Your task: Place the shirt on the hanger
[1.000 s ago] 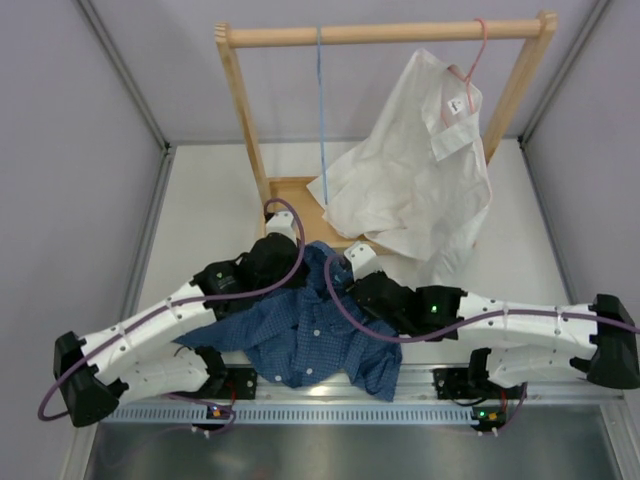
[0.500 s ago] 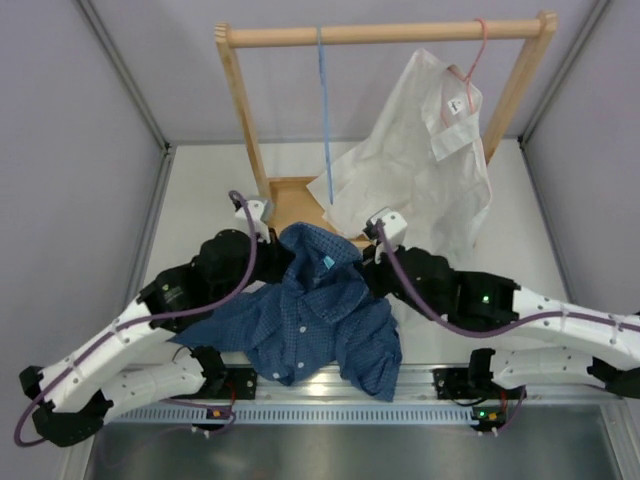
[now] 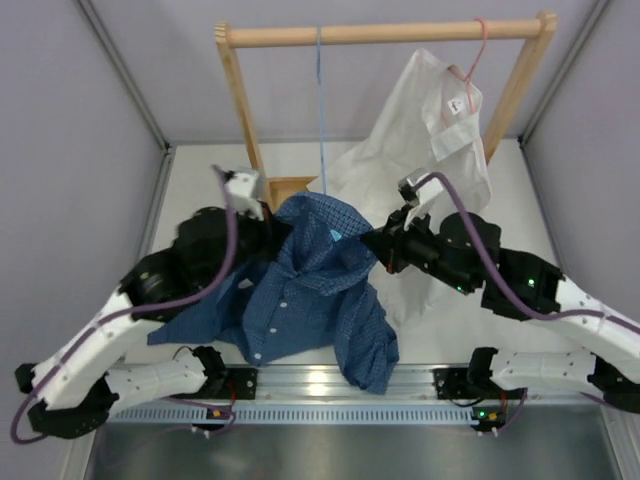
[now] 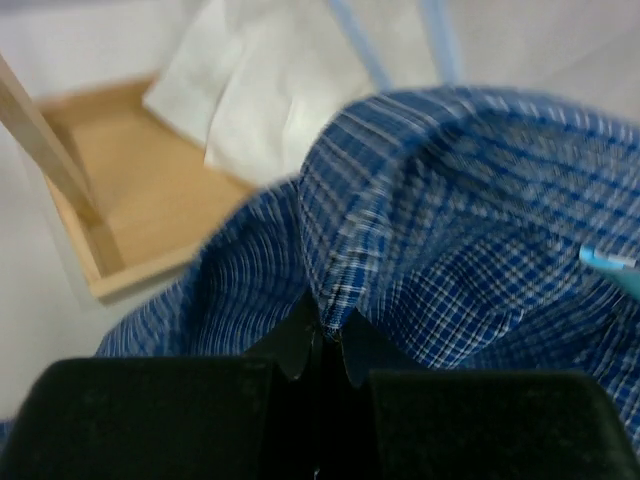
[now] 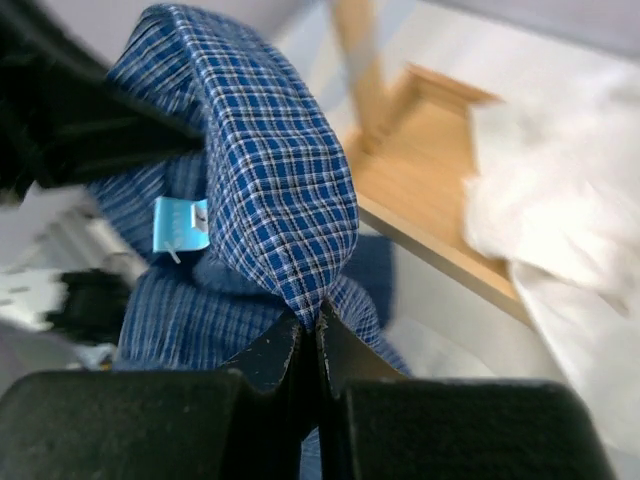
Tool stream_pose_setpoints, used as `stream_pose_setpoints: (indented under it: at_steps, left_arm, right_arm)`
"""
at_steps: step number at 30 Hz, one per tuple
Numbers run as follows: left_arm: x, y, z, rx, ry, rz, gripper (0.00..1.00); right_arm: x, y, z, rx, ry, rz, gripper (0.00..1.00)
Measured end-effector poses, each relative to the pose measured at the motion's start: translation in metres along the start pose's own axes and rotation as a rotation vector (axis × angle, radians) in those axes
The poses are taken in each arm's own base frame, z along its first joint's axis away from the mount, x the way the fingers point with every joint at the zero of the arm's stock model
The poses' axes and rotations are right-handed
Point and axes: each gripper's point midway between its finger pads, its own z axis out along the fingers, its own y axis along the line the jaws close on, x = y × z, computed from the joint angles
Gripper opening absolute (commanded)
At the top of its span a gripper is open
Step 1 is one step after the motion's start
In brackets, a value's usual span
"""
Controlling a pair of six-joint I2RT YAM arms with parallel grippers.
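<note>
Jaws of the left gripper (image 4: 322, 340) and right gripper (image 5: 312, 328) are clamped on the arched collar of the fine-checked blue shirt (image 3: 305, 285).

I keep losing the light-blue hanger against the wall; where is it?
In the top view the hanger hangs from the wooden rail, left of centre, just above the shirt, with the white shirt to its right.

**Cloth, Wood and Plastic**

We see the shirt (image 3: 305, 290) as soft woven cloth, finely checked and matt. The white shirt (image 3: 430, 160) is plain matt cloth, creased. The rack (image 3: 385, 34) is pale, smooth, unpainted wood. The hanger (image 3: 322, 110) looks thin and smooth; we cannot tell wire from plastic. The arms (image 3: 585, 310) wear smooth white plastic shells. The rail (image 3: 330, 412) along the table's (image 3: 200, 190) near edge is ribbed metal.
</note>
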Motion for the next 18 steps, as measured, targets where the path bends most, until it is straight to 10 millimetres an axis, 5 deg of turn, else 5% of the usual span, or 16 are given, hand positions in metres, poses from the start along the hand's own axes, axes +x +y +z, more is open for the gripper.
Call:
stream_pose_setpoints:
  at_steps: [4,8,10,14,16,17,18]
  left_arm:
    - [0.109,0.022,0.065,-0.131,0.3,0.079,0.0]
    - [0.202,0.048,0.085,-0.216,0.553,0.142,0.0]
    - [0.22,0.049,0.085,-0.2,0.6,0.138,0.0]
    - [0.218,0.033,0.092,-0.122,0.568,0.098,0.0]
    - [0.214,0.026,0.095,-0.087,0.542,0.079,0.0]
    - [0.213,0.023,0.095,-0.07,0.533,0.071,0.0]
    - [0.213,0.021,0.093,-0.055,0.528,0.063,0.0]
  right_arm:
    - [0.079,-0.094,0.034,0.268,0.182,0.032,0.0]
    - [0.188,-0.153,0.031,0.425,0.458,0.065,0.0]
    - [0.218,-0.159,0.021,0.438,0.538,0.075,0.0]
    - [0.222,-0.155,0.018,0.41,0.542,0.081,0.06]
    - [0.214,-0.147,0.018,0.359,0.511,0.083,0.33]
    - [0.209,-0.141,0.019,0.317,0.489,0.079,0.55]
    - [0.204,-0.133,0.019,0.266,0.467,0.076,0.6]
